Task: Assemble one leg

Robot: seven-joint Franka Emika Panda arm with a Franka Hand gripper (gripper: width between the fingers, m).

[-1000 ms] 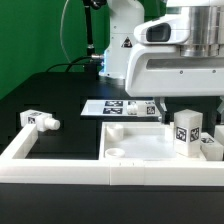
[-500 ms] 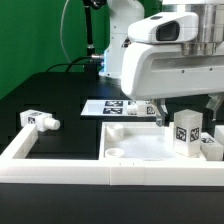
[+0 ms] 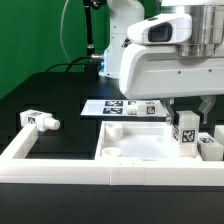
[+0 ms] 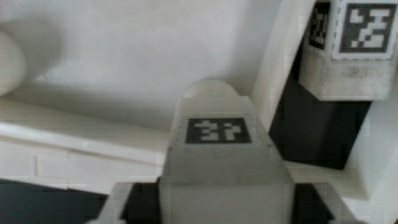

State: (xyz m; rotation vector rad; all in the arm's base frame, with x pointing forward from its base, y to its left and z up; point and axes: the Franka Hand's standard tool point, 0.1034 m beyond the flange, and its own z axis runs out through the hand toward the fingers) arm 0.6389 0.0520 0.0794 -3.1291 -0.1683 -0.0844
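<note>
My gripper (image 3: 187,118) is shut on a white leg (image 3: 186,136) and holds it upright over the right part of the large white square panel (image 3: 135,145). In the wrist view the leg (image 4: 217,135) with its square tag sits between my fingers, above the panel (image 4: 89,70); the gripper (image 4: 222,192) closes on both its sides. A second leg (image 3: 39,121) lies on the black table at the exterior view's left. A third leg (image 3: 211,148) lies right of the held one and also shows in the wrist view (image 4: 356,45).
A white raised wall (image 3: 60,166) runs along the front and up the exterior view's left side. The marker board (image 3: 122,107) lies flat behind the panel. The arm's large white body (image 3: 165,60) hangs over the right half.
The arm has shifted a little toward the exterior view's left with the leg. The panel has slid slightly left too. The lying leg has not moved.
</note>
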